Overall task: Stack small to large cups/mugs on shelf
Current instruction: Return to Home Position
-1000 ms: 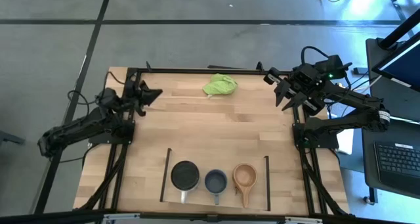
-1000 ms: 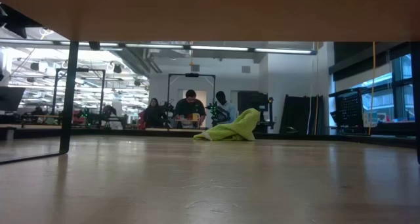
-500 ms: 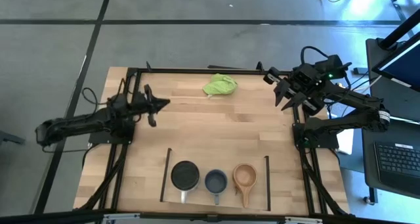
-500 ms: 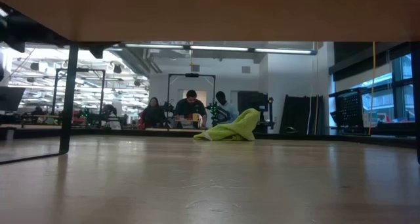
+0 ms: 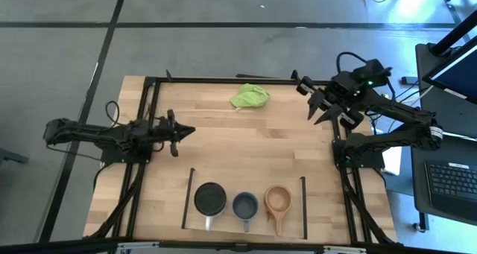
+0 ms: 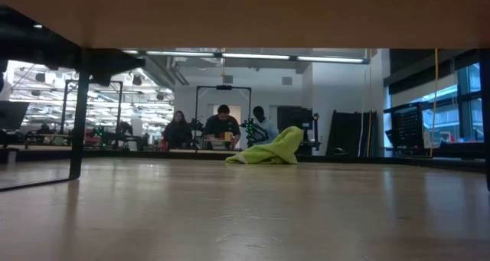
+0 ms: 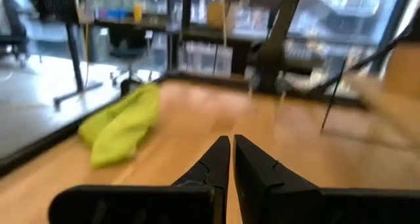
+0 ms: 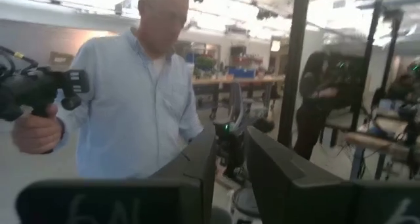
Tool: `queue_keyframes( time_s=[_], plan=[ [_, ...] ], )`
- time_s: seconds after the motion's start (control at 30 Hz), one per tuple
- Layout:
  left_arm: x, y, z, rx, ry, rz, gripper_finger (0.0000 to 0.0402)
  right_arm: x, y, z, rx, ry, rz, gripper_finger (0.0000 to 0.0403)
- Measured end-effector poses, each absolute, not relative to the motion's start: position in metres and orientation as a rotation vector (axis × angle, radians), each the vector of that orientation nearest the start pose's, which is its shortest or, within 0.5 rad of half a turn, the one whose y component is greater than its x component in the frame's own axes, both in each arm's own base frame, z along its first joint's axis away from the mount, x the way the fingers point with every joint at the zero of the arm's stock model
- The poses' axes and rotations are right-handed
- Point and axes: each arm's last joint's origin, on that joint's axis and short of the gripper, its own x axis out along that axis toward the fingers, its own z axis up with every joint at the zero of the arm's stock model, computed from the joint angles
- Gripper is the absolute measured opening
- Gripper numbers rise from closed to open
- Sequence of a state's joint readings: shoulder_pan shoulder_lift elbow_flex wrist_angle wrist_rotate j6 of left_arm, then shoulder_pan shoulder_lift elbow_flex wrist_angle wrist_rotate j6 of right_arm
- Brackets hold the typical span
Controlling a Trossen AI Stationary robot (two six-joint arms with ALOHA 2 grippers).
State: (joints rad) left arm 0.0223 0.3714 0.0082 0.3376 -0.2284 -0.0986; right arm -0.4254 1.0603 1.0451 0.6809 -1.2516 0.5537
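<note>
Now the left gripper (image 5: 188, 129), fingers nearly closed on nothing, has been swung out over the left side of the table (image 5: 223, 146). On the near shelf (image 5: 246, 178) the dark mug (image 5: 210, 199), blue-grey mug (image 5: 245, 205) and wooden cup (image 5: 278, 199) are lined up, untouched. Far right, the right gripper (image 5: 314, 115) is held spread, empty. Only the retreat is judged left.

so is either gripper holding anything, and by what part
Nothing is held. The left gripper, over the table's left side, is shut and empty; the right gripper, above its far right edge, is open and empty.
</note>
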Motion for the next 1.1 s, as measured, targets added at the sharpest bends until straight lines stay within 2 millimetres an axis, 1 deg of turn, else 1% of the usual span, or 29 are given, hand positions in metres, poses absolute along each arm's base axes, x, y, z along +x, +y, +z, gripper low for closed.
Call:
queue_keyframes(
  time_s=[0.1, 0.17, 0.27, 0.37, 0.43, 0.5, 0.67, 0.73, 0.8, 0.83, 0.87, 0.93, 0.97, 1.0, 1.03, 1.07, 1.1],
  plan=[
    [0.119, 0.007, 0.154, -0.088, 0.137, 0.250, 0.0014, 0.196, -0.059, 0.429, 0.040, -0.166, 0.862, 0.0084],
    [0.118, 0.006, 0.147, -0.096, 0.209, 0.217, 0.0014, 0.199, -0.060, 0.424, 0.059, -0.138, 0.842, 0.0084],
    [0.116, 0.005, 0.138, -0.095, 0.313, 0.162, 0.0014, 0.200, -0.061, 0.422, 0.066, -0.128, 0.841, 0.0084],
    [0.116, 0.006, 0.135, -0.108, 0.354, 0.133, 0.0014, 0.200, -0.061, 0.422, 0.086, -0.114, 0.850, 0.0084],
    [0.116, 0.008, 0.132, -0.114, 0.384, 0.143, 0.0014, 0.201, -0.061, 0.416, 0.114, -0.090, 0.858, 0.0084],
    [0.117, 0.010, 0.130, -0.117, 0.405, 0.163, 0.0014, 0.204, -0.062, 0.403, 0.156, -0.053, 0.856, 0.0084],
    [0.117, 0.014, 0.128, -0.123, 0.423, 0.201, 0.0014, 0.210, -0.065, 0.357, 0.239, 0.035, 0.847, 0.0084],
    [0.117, 0.016, 0.128, -0.122, 0.418, 0.225, 0.0014, 0.211, -0.065, 0.336, 0.340, 0.103, 0.841, 0.0084],
    [0.116, 0.017, 0.128, -0.123, 0.415, 0.237, 0.0014, 0.214, -0.065, 0.324, 0.416, 0.101, 0.741, 0.0084],
    [0.116, 0.017, 0.129, -0.125, 0.411, 0.239, 0.0014, 0.215, -0.062, 0.323, 0.395, 0.060, 0.715, 0.0084],
    [0.117, 0.017, 0.129, -0.126, 0.409, 0.240, 0.0014, 0.215, -0.058, 0.326, 0.309, -0.010, 0.741, 0.0084],
    [0.117, 0.017, 0.130, -0.145, 0.397, 0.242, 0.0014, 0.204, -0.046, 0.340, 0.021, -0.183, 0.924, 0.0084],
    [0.117, 0.017, 0.131, -0.152, 0.387, 0.242, 0.0014, 0.194, -0.040, 0.344, -0.064, -0.226, 1.002, 0.0084],
    [0.118, 0.017, 0.132, -0.156, 0.373, 0.241, 0.0014, 0.184, -0.036, 0.343, -0.062, -0.228, 1.038, 0.0084],
    [0.118, 0.017, 0.133, -0.154, 0.356, 0.240, 0.0014, 0.175, -0.034, 0.339, 0.004, -0.218, 1.031, 0.0084],
    [0.119, 0.017, 0.135, -0.152, 0.336, 0.238, 0.0014, 0.168, -0.033, 0.330, 0.062, -0.222, 1.005, 0.0084],
    [0.120, 0.017, 0.137, -0.145, 0.319, 0.237, 0.0014, 0.161, -0.030, 0.318, 0.083, -0.237, 0.982, 0.0084]
  ],
)
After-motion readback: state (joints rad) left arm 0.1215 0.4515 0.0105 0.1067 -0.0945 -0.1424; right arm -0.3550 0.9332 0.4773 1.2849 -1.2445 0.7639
